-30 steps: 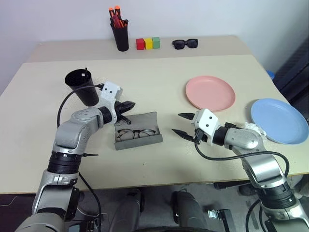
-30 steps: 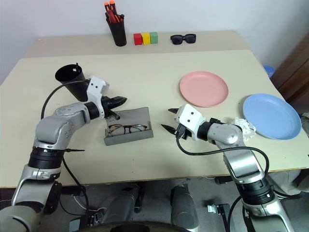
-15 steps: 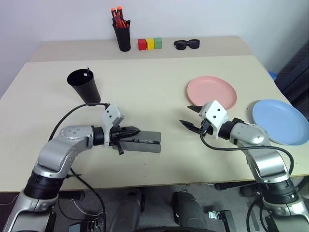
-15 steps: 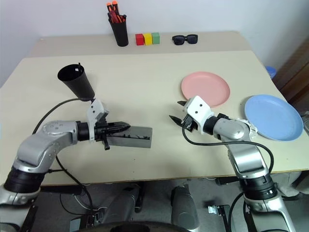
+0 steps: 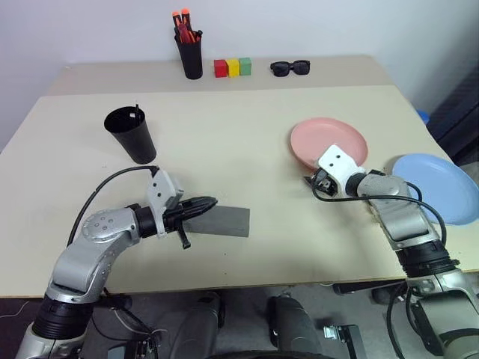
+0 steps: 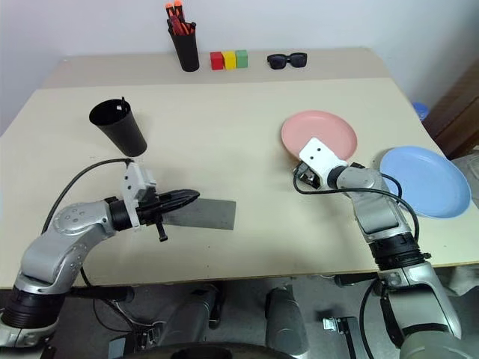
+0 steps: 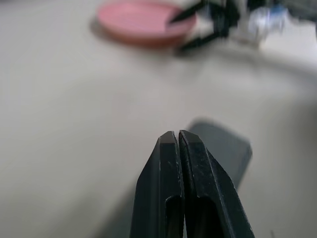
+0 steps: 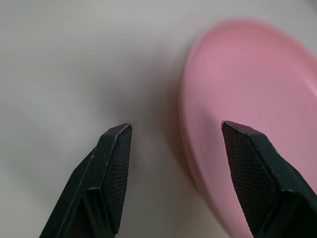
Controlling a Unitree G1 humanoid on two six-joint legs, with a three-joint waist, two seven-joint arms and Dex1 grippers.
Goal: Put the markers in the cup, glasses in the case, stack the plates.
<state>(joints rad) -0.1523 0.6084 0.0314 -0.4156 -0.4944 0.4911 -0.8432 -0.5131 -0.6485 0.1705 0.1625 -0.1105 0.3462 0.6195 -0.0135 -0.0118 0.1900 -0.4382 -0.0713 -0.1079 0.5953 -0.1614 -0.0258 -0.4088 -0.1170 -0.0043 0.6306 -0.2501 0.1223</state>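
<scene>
Near the table's front edge, my left gripper (image 7: 178, 136), fingers pressed together, touches the closed case (image 5: 218, 221). My right wrist view shows my right gripper (image 8: 176, 131) wide, straddling the pink plate's (image 8: 257, 99) rim.

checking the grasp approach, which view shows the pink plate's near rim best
The right wrist view: the pink plate has its rim edge between the open right tool fingers. Both eye views show the whole plate, its near rim behind that tool. The left wrist view shows it blurred.

case (image 5: 221, 221): grey matt felt | pink plate (image 5: 318, 138): smooth plastic | table (image 5: 224, 134): matt beige
</scene>
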